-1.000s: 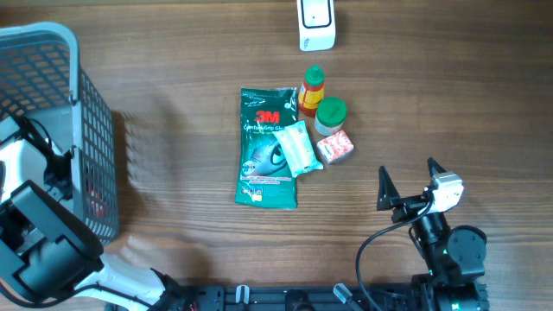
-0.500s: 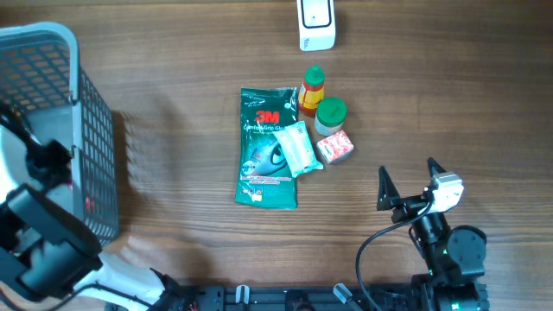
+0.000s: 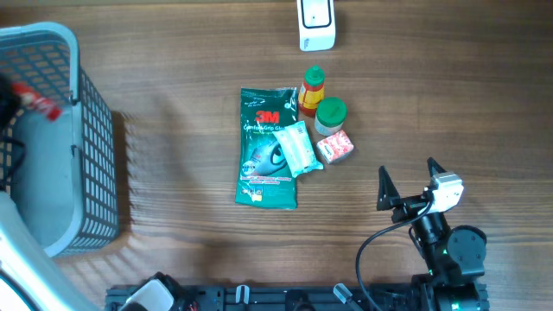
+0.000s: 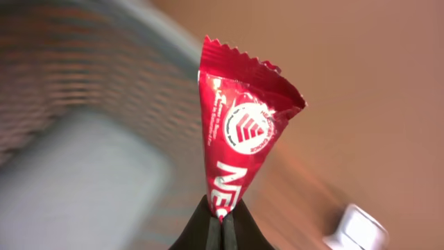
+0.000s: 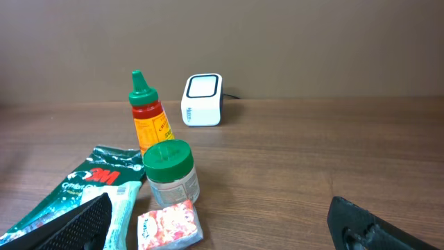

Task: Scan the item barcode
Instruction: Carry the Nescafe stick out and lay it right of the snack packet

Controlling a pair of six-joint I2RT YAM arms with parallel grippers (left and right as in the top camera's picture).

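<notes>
A red foil snack packet (image 4: 243,132) with white lettering stands up from my left gripper (image 4: 223,226), which is shut on its lower tip. In the overhead view the red packet (image 3: 41,103) is a blur over the basket's far left part. The white barcode scanner (image 3: 316,24) sits at the table's far edge, also visible as the scanner (image 5: 202,100) ahead of my right gripper (image 5: 218,215) and as a blurred scanner (image 4: 355,229) low on the right. My right gripper (image 3: 408,183) rests open near the front right, holding nothing.
A grey mesh basket (image 3: 97,147) stands at the left. Mid-table lie a green 3M package (image 3: 266,147), a white-green sachet (image 3: 299,147), a red sauce bottle (image 3: 312,88), a green-lidded jar (image 3: 330,115) and a small pink packet (image 3: 335,148).
My left arm has swung up and away from over the basket, pulling the red packet up with it; the view is motion-blurred. The right arm has not moved.
</notes>
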